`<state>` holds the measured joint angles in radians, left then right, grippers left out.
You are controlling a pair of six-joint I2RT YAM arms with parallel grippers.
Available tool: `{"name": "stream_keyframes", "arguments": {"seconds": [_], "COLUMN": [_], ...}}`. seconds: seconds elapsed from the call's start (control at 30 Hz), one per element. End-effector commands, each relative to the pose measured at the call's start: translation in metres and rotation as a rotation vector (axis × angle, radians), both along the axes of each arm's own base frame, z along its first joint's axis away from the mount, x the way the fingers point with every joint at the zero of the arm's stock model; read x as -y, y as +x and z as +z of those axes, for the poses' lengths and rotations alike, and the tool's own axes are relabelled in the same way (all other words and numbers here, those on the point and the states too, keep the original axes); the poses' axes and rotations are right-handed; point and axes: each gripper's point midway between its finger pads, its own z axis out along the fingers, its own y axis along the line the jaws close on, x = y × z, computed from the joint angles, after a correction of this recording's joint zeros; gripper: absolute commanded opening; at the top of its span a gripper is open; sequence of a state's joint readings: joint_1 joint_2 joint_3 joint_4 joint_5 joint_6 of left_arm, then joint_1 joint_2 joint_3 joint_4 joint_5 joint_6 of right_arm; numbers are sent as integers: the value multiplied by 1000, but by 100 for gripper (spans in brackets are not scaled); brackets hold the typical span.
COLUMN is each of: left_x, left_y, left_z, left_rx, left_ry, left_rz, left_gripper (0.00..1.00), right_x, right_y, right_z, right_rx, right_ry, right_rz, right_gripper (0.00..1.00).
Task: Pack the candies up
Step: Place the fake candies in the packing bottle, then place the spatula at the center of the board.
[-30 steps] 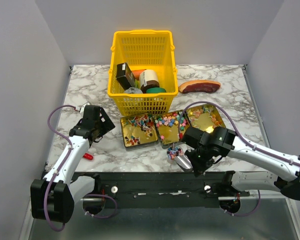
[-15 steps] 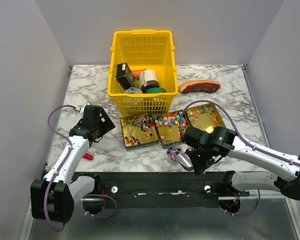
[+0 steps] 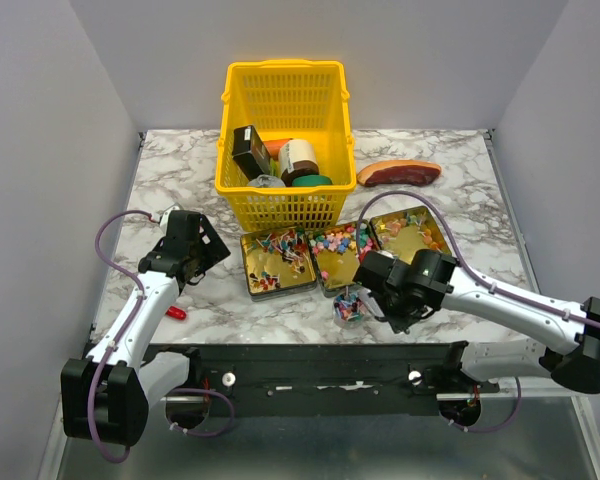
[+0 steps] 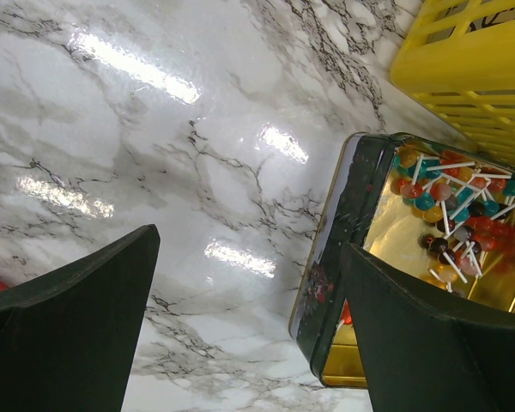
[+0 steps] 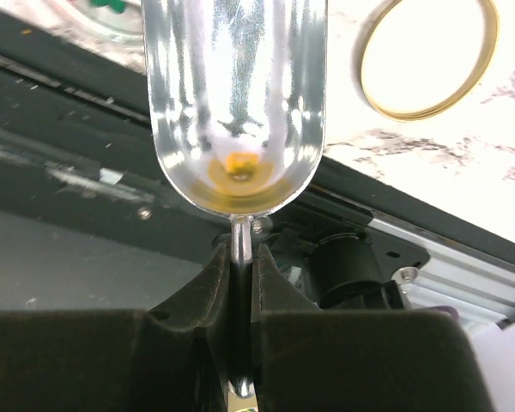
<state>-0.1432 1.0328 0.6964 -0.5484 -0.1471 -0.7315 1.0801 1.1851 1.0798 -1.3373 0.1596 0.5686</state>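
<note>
Basket [image 3: 280, 205] walls tins [image 3: 272, 284] behind — bare marble [image 3: 210, 292] left.

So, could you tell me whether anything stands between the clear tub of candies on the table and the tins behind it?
Nothing visible does. The candies lie in a clear tub just in front of the middle tin, with only the tub's rim and the tin's near wall to clear. The right gripper, shut on the scoop, is beside them.

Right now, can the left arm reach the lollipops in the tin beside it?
Probably yes. The left tool hangs open just beside the tin, only bare marble lies between, and the lollipops lie uncovered inside.
</note>
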Motion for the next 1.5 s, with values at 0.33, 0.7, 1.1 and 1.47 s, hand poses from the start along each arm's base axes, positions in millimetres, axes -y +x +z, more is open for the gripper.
{"name": "stream_keyframes", "arguments": {"seconds": [0.33, 0.7, 1.1, 1.47], "left_x": [-4, -5, -1, 0], "left_y": [2, 2, 4, 4], "left_z": [7, 5, -1, 0], "left_rx": [17, 14, -6, -4], "left_ry": [8, 9, -4, -8], "left_rz": [19, 20, 11, 6], "left_gripper": [99, 99, 99, 99], "right_x": [-36, -41, -14, 4], "right_y": [39, 9, -16, 54], "right_z": [-12, -14, 5, 26], "right_rx": [99, -38, -95, 157], "right_ry": [33, 120, 128, 103], "right_rz": [53, 186, 117, -243], "right_gripper": [1, 1, 1, 1]}}
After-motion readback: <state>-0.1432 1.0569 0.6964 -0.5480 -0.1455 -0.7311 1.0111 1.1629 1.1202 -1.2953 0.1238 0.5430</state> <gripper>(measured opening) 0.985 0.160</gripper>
